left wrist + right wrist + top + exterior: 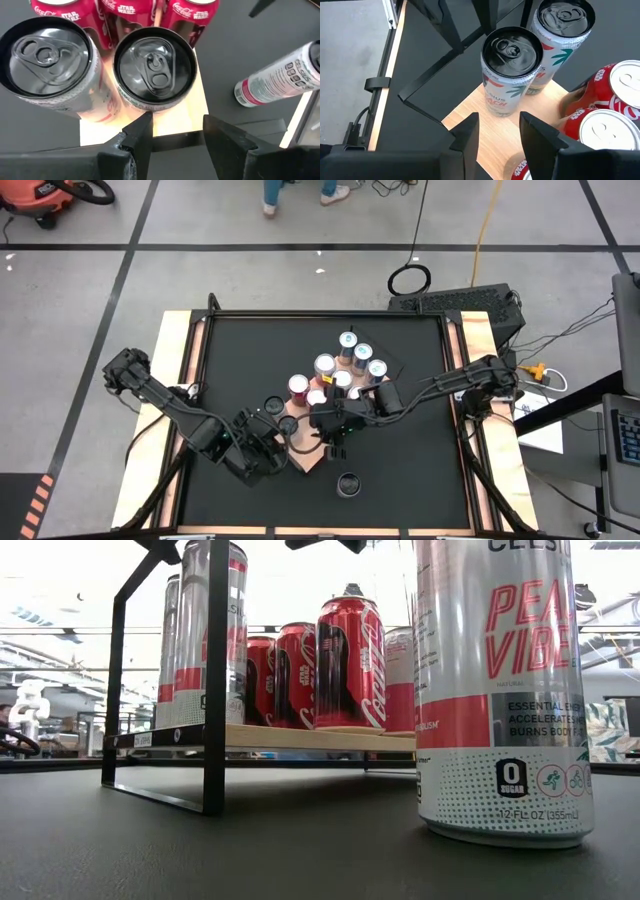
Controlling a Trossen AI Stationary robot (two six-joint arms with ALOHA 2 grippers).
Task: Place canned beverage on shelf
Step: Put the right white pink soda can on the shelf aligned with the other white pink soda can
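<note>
The shelf [300,442] is a light-brown board on a black frame, set cornerwise mid-table. It holds several red cola cans [324,365] and two tall black-topped cans [511,70]. A tall white and pink can [500,690] stands upright on the black tabletop near the front edge [348,483]. My left gripper [175,122] hovers open just short of the shelf's near-left corner, facing the nearer black-topped can [154,67]. My right gripper [499,120] hovers open above the board's bare wood [485,135]. Neither has anything between its fingers.
The shelf's black frame leg [215,680] stands at its corner. The two arms come close together over the shelf's near corner [305,465]. A person's feet [300,195] show on the floor beyond the far edge. Bare tabletop lies left of the shelf [240,360].
</note>
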